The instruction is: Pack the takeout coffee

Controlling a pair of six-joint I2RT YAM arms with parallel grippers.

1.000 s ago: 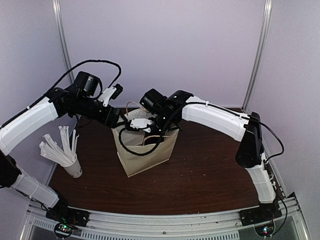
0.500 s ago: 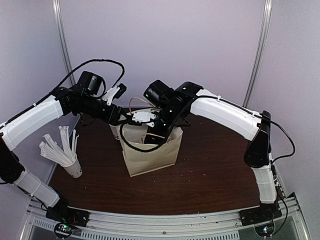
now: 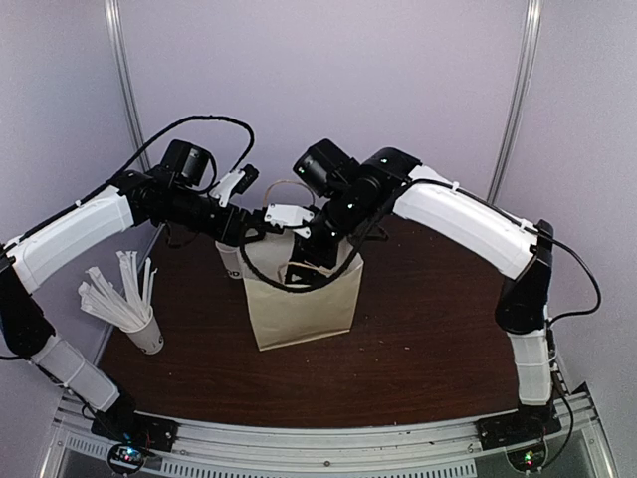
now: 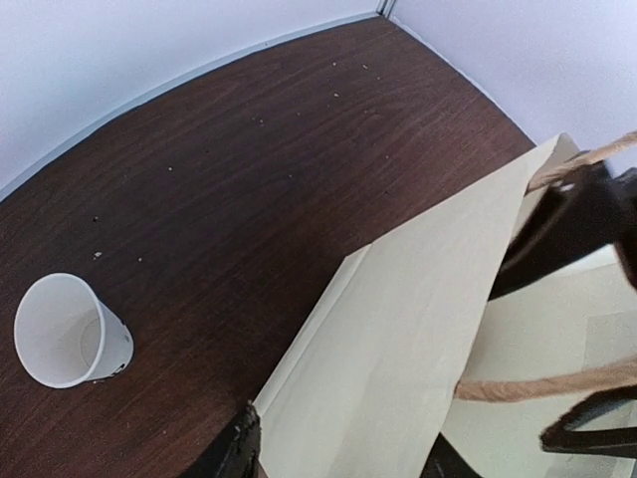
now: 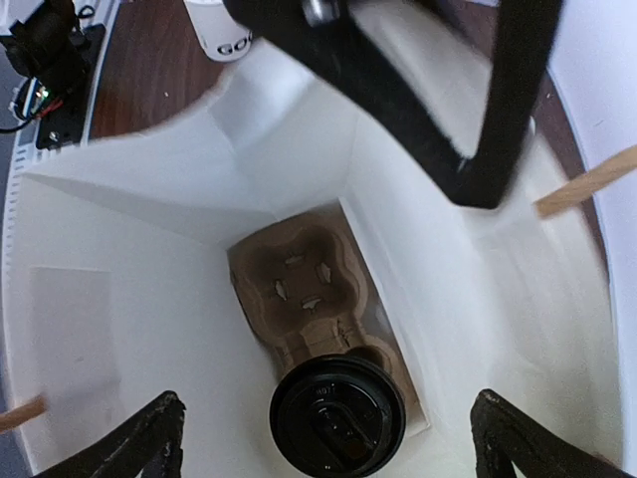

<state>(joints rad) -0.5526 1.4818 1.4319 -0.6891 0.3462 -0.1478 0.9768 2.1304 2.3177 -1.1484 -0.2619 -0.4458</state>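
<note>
Paper bag [image 3: 299, 309] stands open mid-table, the left gripper [image 4: 338, 453] half-closed astride its wall. Clamped or not, I can't tell. Inside, the pulp carrier [image 5: 299, 289] lies flat with the takeout coffee [image 5: 338, 413] upright in one pocket, lid up, straight below the right gripper [image 5: 328, 403], jaws wide and empty. Bag walls and twine handle [image 5: 587, 189] crowd any lift.

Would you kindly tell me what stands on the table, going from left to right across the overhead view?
Cup of straws → small white cup, partly hidden at the bag's left rear corner → paper bag.
</note>
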